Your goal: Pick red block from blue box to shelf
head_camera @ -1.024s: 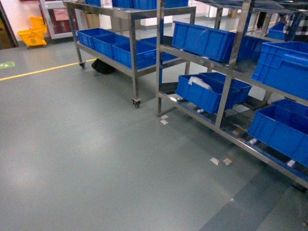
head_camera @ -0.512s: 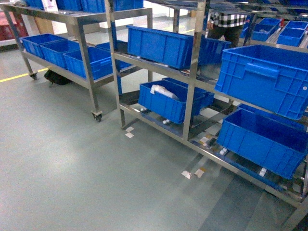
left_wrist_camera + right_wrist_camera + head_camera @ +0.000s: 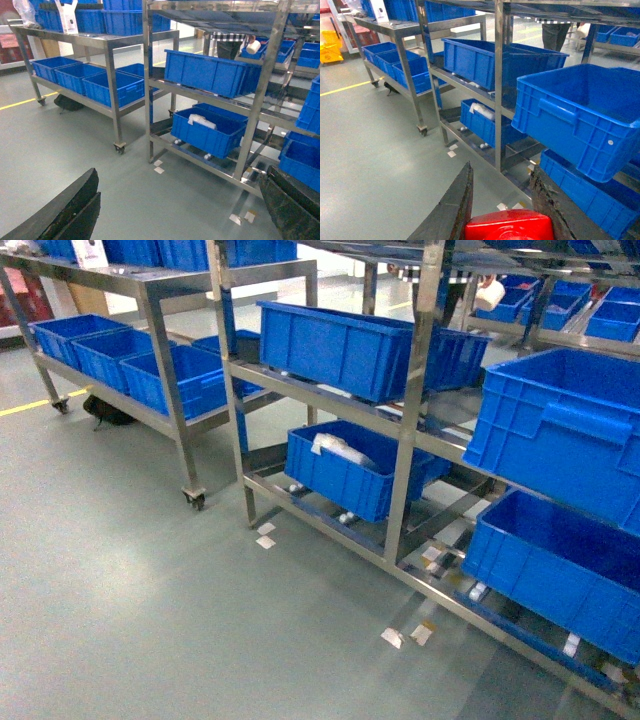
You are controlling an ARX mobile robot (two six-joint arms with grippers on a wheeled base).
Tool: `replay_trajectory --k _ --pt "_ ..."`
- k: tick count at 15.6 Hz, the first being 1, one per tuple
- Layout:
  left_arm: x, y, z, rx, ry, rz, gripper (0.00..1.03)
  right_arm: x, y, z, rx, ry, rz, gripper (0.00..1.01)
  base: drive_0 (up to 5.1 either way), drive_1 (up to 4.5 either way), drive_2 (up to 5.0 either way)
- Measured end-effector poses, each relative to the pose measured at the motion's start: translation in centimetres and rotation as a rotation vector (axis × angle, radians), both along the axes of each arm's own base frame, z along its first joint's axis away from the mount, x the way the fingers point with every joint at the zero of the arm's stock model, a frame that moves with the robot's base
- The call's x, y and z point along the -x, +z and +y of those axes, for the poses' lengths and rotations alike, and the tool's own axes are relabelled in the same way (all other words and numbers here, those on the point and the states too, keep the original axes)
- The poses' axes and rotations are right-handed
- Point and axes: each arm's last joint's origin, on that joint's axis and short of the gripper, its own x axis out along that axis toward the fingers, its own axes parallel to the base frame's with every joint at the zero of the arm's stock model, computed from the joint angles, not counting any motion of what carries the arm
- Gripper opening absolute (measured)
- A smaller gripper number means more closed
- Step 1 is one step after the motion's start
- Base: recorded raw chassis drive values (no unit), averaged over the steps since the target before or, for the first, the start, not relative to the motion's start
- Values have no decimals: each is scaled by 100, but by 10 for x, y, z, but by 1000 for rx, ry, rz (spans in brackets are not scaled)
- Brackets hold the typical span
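Nearest, in the right wrist view: the right gripper (image 3: 502,210) has its two dark, rough-surfaced fingers clamped on the red block (image 3: 510,226), glossy bright red plastic, sitting between them at the bottom edge of the frame. In the left wrist view, the left gripper (image 3: 180,210) has its black fingers spread wide apart at the two lower corners, nothing between them, only grey floor (image 3: 130,620) below. Neither arm shows in the head view.

Floor: smooth grey, faintly reflective, with small white paper scraps (image 3: 405,636) lying near the foot of the shelf (image 3: 412,420).

The shelf, shiny stainless-steel uprights and crossbars in tiers, runs from near right to far left. Bright blue ribbed crates sit on it:
- near right crate (image 3: 565,430), middle tier, inside not visible in the head view;
- low crate (image 3: 350,465), holding a white bundle (image 3: 335,446);
- long crate (image 3: 335,345) on the tier above.

Farther left, a wheeled steel rack (image 3: 150,350) on castors carries four more blue crates (image 3: 110,355) on its lower tier. A yellow line (image 3: 30,405) crosses the far floor.
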Motion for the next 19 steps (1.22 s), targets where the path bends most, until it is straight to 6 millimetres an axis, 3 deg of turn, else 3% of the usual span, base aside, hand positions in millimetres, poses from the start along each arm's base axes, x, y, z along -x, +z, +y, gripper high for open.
replay_trajectory --k 5,19 --pt "0 0 0 0 1 1 98 0 0 0 0 0 -3 28 -6 427 -439" --pt "0 0 0 0 1 1 98 0 0 0 0 2 -5 28 -165 268 -599"
